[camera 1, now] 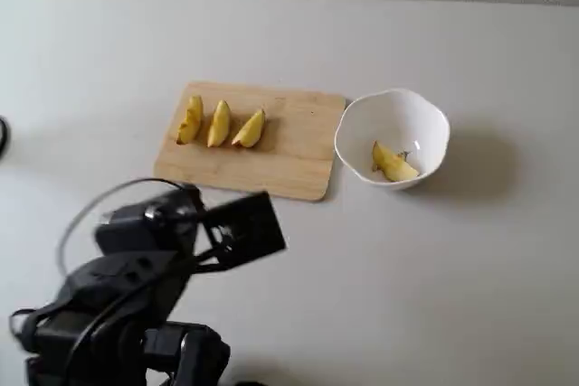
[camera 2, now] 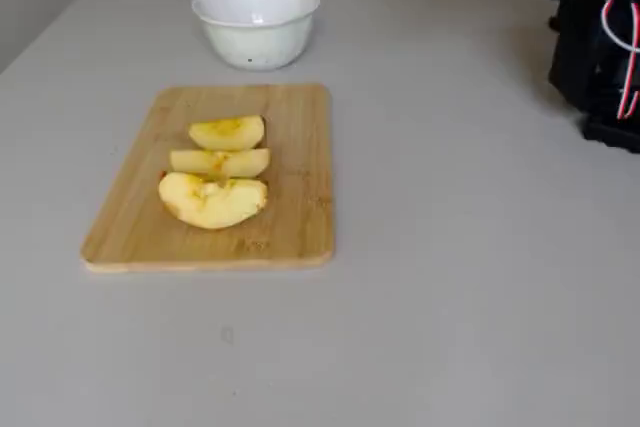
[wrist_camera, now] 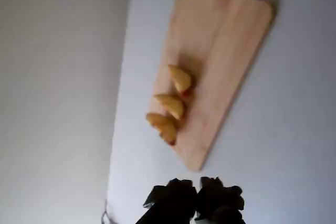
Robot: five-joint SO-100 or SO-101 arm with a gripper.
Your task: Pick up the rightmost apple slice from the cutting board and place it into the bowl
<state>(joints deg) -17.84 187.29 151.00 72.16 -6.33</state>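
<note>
A pale yellow apple slice (camera 1: 392, 163) lies inside the white bowl (camera 1: 425, 124), right of the cutting board (camera 1: 289, 155). Three more wedges lie in a row on the board: a darker one (camera 1: 189, 119), a middle one (camera 1: 219, 124) and a right one (camera 1: 250, 128). They also show in the wrist view (wrist_camera: 169, 105) and in the other fixed view (camera 2: 220, 161). My gripper (wrist_camera: 197, 200) is shut and empty. It hangs well in front of the board (wrist_camera: 226, 40), near the arm's base (camera 1: 267, 223). In the other fixed view the bowl's wall (camera 2: 257, 42) hides the slice inside.
The black arm and its base (camera 1: 118, 314) fill the front left corner of the grey table. Part of the arm with a red-white cable (camera 2: 610, 47) shows at the right edge. A dark cable (camera 1: 3, 137) lies at the left edge.
</note>
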